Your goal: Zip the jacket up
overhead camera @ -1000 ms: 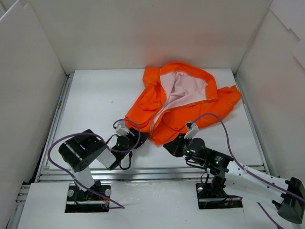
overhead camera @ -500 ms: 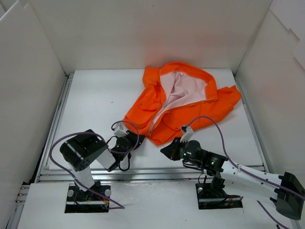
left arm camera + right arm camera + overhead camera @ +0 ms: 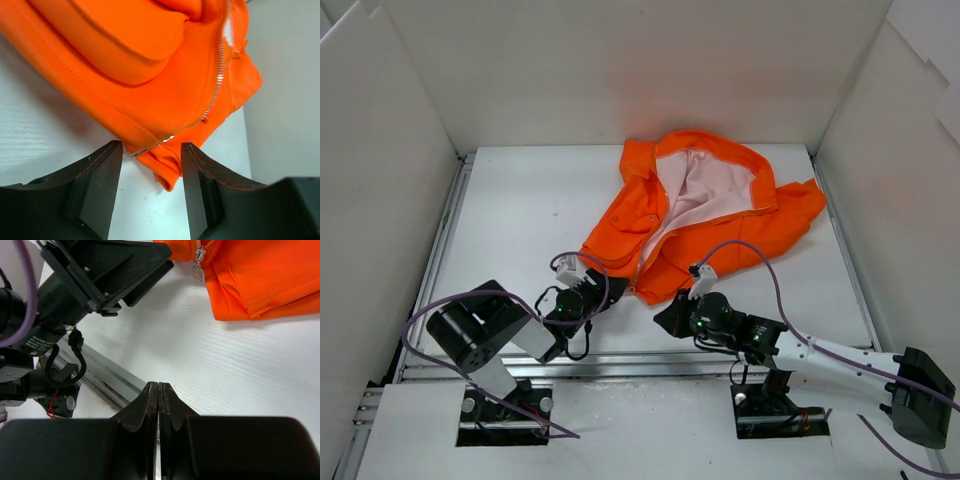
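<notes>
I am hovering the left gripper [image 3: 151, 147], released, below the jacket [image 3: 700, 210] hem; the right gripper [image 3: 158, 387] is clenched, empty. The zipper pull [image 3: 199, 272] is sitting at the hem, so nearly all the zipping is, I judge, remaining.

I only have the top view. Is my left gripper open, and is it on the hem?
Observer: In the left wrist view the left gripper is open. The jacket hem shows in the gap between its jaws, not pinched.
Operator: And the right one?
Observer: The right gripper is shut on nothing, over bare table short of the hem.
Operator: Where's the pull?
Observer: The pull rests on the table at the hem edge, ahead of the right gripper, at the bottom end of the zipper.
</notes>
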`<control>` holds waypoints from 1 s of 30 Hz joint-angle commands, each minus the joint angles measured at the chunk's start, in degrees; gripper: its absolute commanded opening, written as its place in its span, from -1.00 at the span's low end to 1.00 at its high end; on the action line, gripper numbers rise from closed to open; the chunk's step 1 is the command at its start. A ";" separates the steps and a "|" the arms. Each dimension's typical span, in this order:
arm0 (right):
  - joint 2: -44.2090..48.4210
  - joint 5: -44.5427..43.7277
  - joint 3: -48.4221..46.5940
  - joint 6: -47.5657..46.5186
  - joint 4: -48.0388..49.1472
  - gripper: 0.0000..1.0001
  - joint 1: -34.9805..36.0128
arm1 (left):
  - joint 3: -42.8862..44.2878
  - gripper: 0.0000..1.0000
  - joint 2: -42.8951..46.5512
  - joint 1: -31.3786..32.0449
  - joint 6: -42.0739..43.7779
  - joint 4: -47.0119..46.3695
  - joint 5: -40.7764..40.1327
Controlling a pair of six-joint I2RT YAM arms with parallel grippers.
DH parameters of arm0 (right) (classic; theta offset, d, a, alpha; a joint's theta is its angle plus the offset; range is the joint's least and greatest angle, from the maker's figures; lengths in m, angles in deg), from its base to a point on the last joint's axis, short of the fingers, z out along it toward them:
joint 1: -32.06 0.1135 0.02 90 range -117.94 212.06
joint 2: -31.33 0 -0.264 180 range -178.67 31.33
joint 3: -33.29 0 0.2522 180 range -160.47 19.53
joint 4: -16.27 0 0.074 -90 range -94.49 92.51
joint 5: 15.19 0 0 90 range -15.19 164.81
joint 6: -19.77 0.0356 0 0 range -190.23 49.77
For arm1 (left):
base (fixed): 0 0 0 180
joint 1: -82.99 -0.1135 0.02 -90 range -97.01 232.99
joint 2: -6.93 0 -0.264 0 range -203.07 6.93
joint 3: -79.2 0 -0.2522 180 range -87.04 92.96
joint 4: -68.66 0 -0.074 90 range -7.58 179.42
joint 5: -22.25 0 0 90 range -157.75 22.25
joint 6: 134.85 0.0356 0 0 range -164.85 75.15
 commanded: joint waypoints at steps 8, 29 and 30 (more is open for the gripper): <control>1.34 -0.84 -1.13 -0.80 3.46 -1.00 0.45 | 2.34 0.00 -1.90 -0.49 -0.85 -23.71 0.43; -2.53 0.40 -1.75 -0.89 5.48 -1.00 2.21 | 3.75 -0.15 -0.23 -1.98 -0.14 -23.62 2.54; -2.88 0.39 -1.75 -0.89 5.74 -1.00 2.03 | 3.66 -0.16 0.22 -1.98 -0.06 -23.62 2.45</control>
